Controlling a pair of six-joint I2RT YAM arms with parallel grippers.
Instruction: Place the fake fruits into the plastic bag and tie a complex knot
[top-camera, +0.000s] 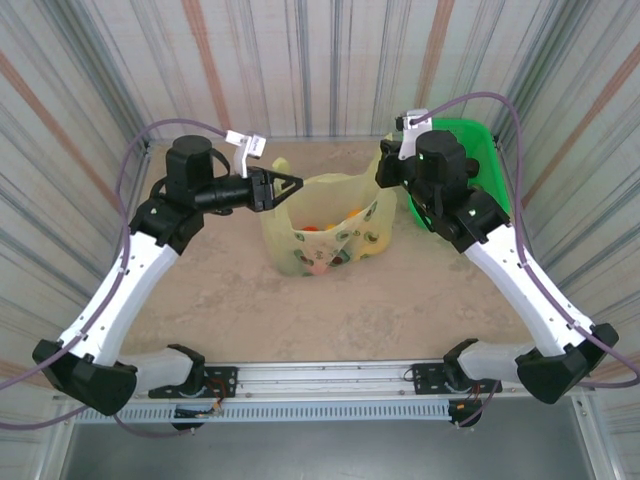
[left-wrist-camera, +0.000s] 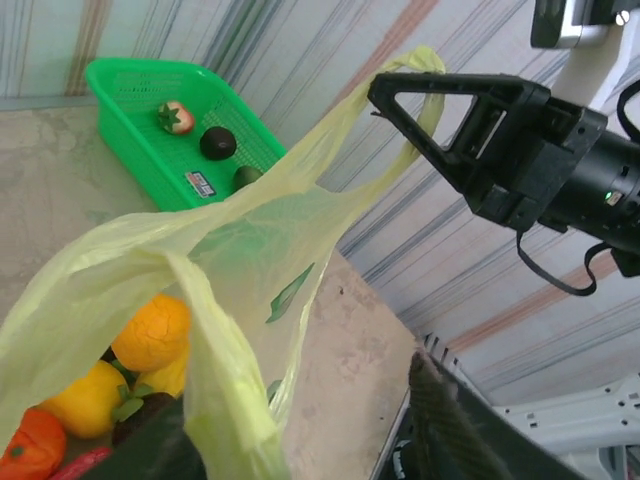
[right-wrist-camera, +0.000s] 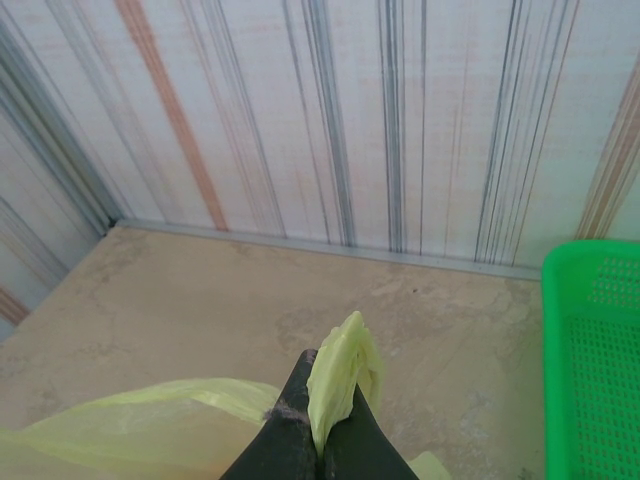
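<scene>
The yellow-green plastic bag (top-camera: 325, 228) stands open mid-table with fake fruits (top-camera: 322, 250) inside. In the left wrist view an orange (left-wrist-camera: 150, 330), a yellow fruit (left-wrist-camera: 85, 400) and a dark one lie in it. My right gripper (right-wrist-camera: 325, 425) is shut on one bag handle (right-wrist-camera: 340, 380) and holds it up at the bag's right side (top-camera: 387, 172). My left gripper (top-camera: 287, 187) hovers at the bag's left rim with jaws apart. The near handle strip (left-wrist-camera: 220, 400) runs between its open fingers. No knot is tied.
A bright green mesh basket (top-camera: 482, 160) sits at the back right behind the right arm. It holds a strawberry (left-wrist-camera: 175, 117), a dark fruit (left-wrist-camera: 217, 143) and a green one (left-wrist-camera: 245, 177). Striped walls enclose the table on three sides.
</scene>
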